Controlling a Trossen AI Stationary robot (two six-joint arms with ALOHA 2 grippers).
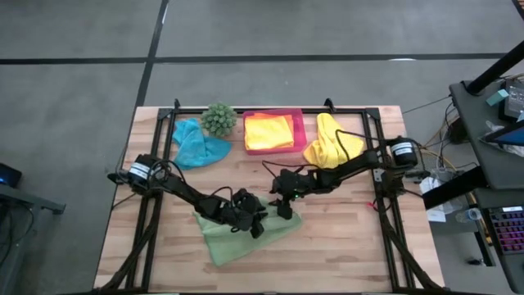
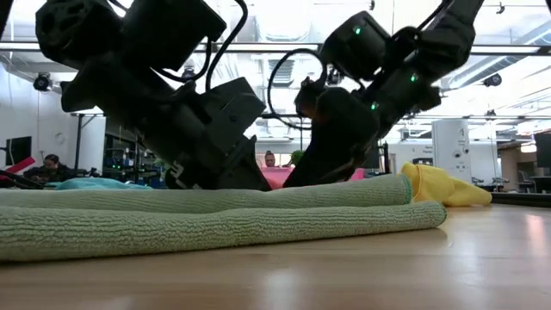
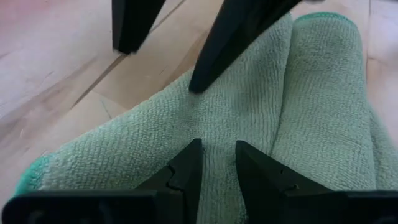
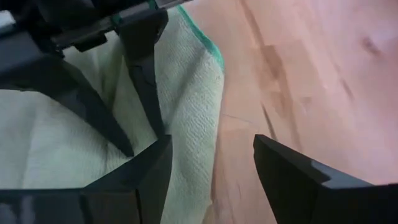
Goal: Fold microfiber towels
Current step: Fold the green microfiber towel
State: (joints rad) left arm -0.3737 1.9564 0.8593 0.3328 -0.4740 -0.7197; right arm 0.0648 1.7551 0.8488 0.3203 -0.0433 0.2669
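A light green towel [image 1: 237, 238] lies folded over on the wooden table near its front edge; in the low view it shows as two stacked layers [image 2: 215, 220]. My left gripper [image 1: 257, 223] comes in from the left and is down on the towel's top, part open. My right gripper [image 1: 284, 210] stands open just beyond it, at the towel's far right edge [image 4: 211, 93]; one finger is over the cloth, the other over bare wood. The other towels lie at the back. My left gripper holds nothing; the light green towel's upper layer [image 3: 219, 140] is under its two fingertips, which stand a narrow gap apart. The fingers slant down from the table's left. The towel lies flat on the table, slack. Whether my right gripper touches the cloth, I cannot tell.
At the back stand a spiky green plant [image 1: 219, 119] and a pink tray [image 1: 300, 123] with a folded yellow-orange towel [image 1: 268, 131]. A teal towel [image 1: 196, 147] lies crumpled at the back left, a yellow one [image 1: 332, 143] at the back right. Bare wood [image 1: 344, 238] lies to the front right.
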